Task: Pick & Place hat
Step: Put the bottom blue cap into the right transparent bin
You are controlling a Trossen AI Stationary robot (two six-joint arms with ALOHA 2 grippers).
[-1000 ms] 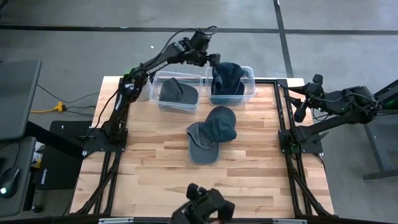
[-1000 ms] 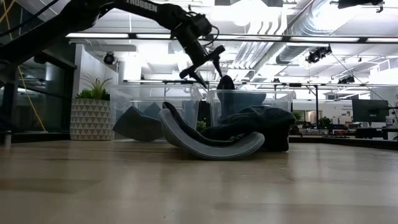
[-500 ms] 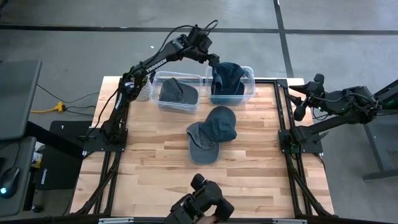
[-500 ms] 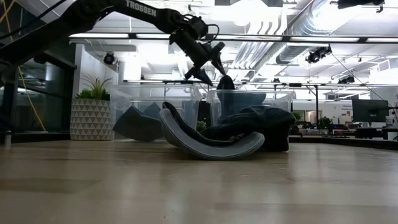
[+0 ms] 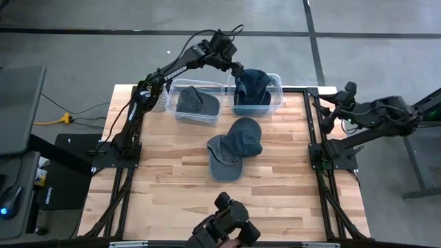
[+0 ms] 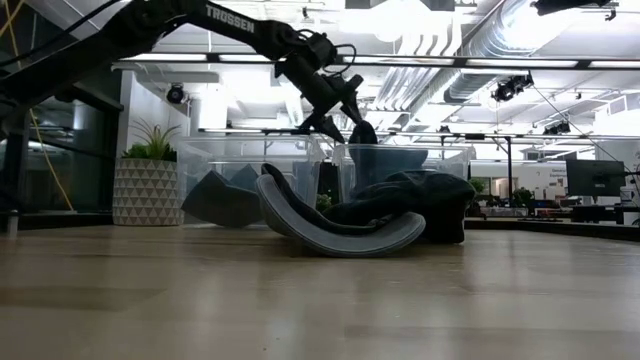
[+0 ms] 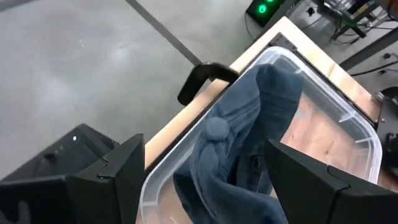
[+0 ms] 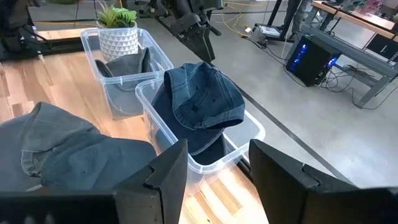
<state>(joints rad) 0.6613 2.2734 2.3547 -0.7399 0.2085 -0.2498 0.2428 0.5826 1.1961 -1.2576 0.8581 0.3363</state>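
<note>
I have the left gripper (image 5: 236,67) above the far edge of the right bin (image 5: 275,83), fingers spread and empty. The blue hat (image 5: 252,85) sits in that bin, draped over its rim. The right gripper (image 5: 329,118) waits beside the table's right edge, fingers apart.

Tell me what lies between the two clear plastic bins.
Nothing: in the high view, the left clear plastic bin and the right clear plastic bin stand side by side, walls apparently touching.
</note>
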